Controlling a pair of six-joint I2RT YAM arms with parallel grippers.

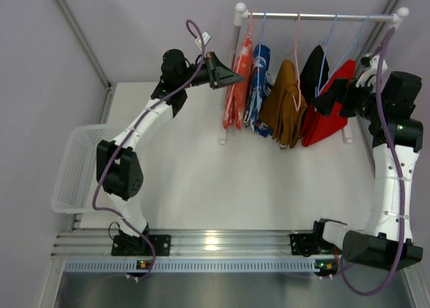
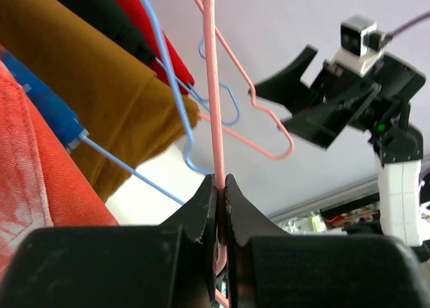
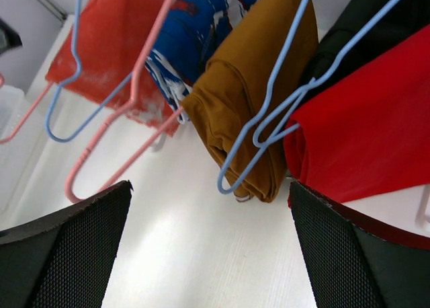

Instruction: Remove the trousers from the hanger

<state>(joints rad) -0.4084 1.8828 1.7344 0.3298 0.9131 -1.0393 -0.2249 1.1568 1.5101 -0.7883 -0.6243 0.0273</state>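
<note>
Your left gripper [image 2: 218,185] is clamped shut on the hanger [image 2: 213,86]. The pink wire is pinched between the fingertips and runs straight up out of frame. Below the tips it drops behind the gripper body.

The trousers [image 2: 30,180] sit just left of the grip, cut off by the frame edge, so you can't tell how they sit on the wire. In the top view they hang leftmost on the rail [image 1: 316,15], beside the post. The gripper covers the pinch point there, and the wire is too thin to trace.

Further along the rail hang the blue patterned garment [image 3: 195,25], brown trousers [image 2: 107,99], black garment [image 1: 313,69] and red garment [image 3: 363,133].

Your right gripper [image 3: 209,187] is spread wide and holds nothing. It sits near the red garment.
</note>
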